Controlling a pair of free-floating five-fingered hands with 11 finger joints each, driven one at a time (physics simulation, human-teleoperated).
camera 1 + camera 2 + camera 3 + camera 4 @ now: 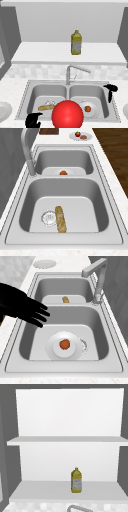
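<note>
Baguette (60, 219) in near basin, beside drain (49, 217).

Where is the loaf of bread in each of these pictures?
Front view: the bread lies in the left basin, below and left of centre.
Left side view: it lies in the near basin, beside the drain.
Right side view: it lies in the far basin, upper middle.
Upper view: the camera faces the shelf with the yellow bottle.
Shared landmark: the faucet, between the basins.

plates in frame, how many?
3. One in the right basin under an orange ball: plate. One on the left counter. One on the right counter with food. The red ball may hide more.
</note>
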